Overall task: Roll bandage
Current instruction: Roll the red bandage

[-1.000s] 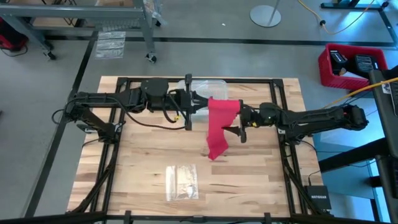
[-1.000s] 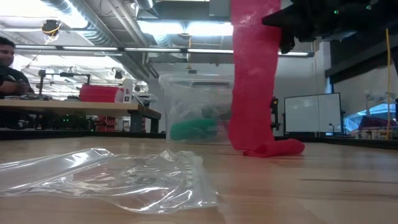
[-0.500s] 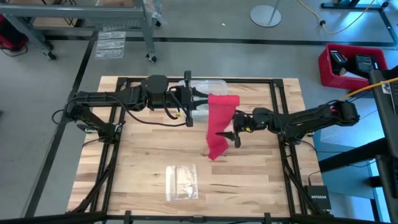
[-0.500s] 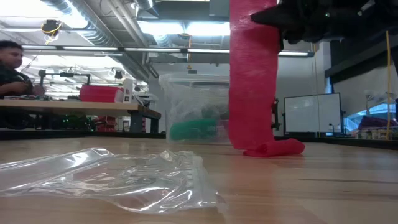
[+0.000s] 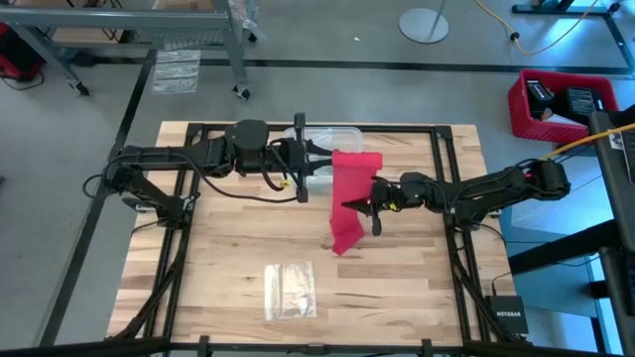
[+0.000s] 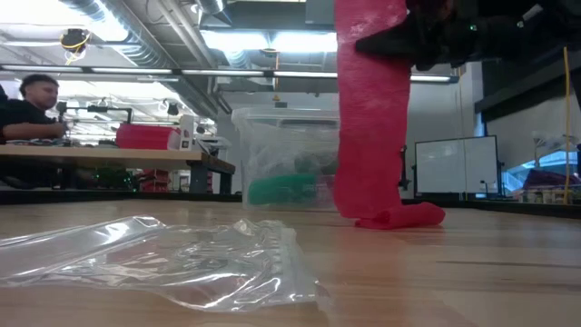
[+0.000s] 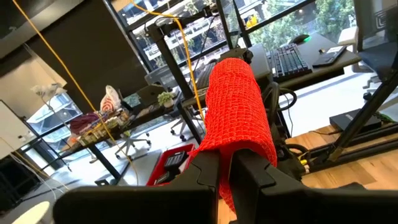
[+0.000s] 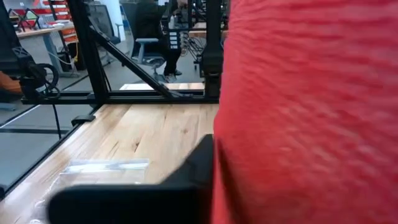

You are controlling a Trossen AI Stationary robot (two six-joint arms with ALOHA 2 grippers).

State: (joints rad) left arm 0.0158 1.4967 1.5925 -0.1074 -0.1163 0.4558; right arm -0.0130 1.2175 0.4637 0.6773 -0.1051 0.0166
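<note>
High view showed the left arm reaching in from the left side of the wooden table point(image 5: 228, 248), its left gripper point(image 5: 323, 162) clenched on the top end of the bandage point(image 5: 349, 198) near the far edge. From the left wrist view I could see those fingers point(image 7: 205, 171) pinched tight on the red fabric point(image 7: 239, 118), which rose ahead of them as a ribbed band. Just behind that gripper stood the clear plastic box point(image 5: 327, 137), with something green inside it in the low view point(image 6: 286, 189). Nearer the front edge, well apart from the arms, lay the small clear plastic bag point(image 5: 290, 290), crumpled and flat in the low view point(image 6: 163, 259).

The bandage hung down as a long red strip point(image 6: 370, 118), its lower end folded on the wood. Further right, the right gripper point(image 5: 355, 205) had its fingers closed on the strip about halfway down, reaching across it from the right; the right wrist view was mostly filled with red fabric point(image 8: 311, 112) beside one dark finger point(image 8: 186, 180). At the room's far left a person point(image 6: 32, 113) sat at a bench.
</note>
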